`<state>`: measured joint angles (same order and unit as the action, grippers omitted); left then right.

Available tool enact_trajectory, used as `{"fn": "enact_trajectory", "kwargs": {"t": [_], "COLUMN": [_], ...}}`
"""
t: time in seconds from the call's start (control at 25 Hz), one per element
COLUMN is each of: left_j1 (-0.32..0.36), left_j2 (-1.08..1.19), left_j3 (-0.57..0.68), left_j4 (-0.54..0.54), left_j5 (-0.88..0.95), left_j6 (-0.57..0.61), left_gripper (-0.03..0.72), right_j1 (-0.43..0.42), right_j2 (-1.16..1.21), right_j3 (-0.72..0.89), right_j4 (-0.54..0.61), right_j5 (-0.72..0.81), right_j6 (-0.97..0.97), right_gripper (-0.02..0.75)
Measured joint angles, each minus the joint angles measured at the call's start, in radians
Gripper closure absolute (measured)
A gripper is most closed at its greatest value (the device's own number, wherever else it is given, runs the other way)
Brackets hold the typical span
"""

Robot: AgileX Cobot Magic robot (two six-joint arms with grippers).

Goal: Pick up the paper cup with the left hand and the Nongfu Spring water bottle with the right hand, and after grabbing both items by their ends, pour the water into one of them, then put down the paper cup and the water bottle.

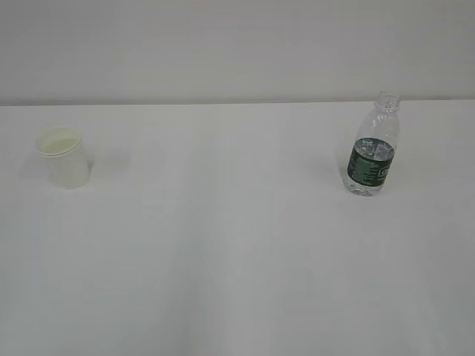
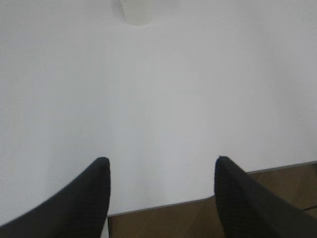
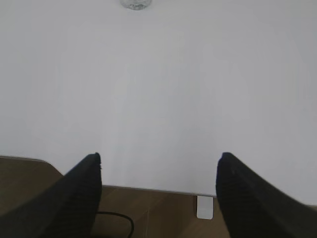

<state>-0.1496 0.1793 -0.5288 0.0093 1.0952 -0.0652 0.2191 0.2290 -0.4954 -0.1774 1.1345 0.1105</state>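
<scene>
A small white paper cup (image 1: 64, 159) stands upright at the left of the white table; its base shows at the top edge of the left wrist view as the cup (image 2: 138, 12). The clear Nongfu Spring water bottle (image 1: 372, 148) with a dark green label stands upright at the right, capless, with water inside. Only the bottle's base (image 3: 135, 4) shows in the right wrist view. My left gripper (image 2: 161, 163) hangs open over the table's near edge, far from the cup. My right gripper (image 3: 159, 159) is open too, empty, far short of the bottle. Neither arm appears in the exterior view.
The white table (image 1: 237, 259) runs back to a pale wall. Brown floor (image 2: 198, 218) lies below the table's near edge in both wrist views. A black cable (image 3: 119, 220) and a small white tag (image 3: 204, 207) sit under that edge.
</scene>
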Motion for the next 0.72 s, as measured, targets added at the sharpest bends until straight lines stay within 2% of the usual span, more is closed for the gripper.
{"fn": "enact_trajectory", "kwargs": {"t": [0.72], "left_j1": [0.0], "left_j2": [-0.175], "left_j3": [0.0], "left_j4": [0.0], "left_j5": [-0.001], "left_j6": [0.0], "left_gripper": [0.207], "right_j1": [0.0], "right_j2": [-0.246], "right_j3": [0.0], "right_j4": [0.0], "right_j5": [0.011], "right_j6": [0.0], "right_gripper": [0.202]}}
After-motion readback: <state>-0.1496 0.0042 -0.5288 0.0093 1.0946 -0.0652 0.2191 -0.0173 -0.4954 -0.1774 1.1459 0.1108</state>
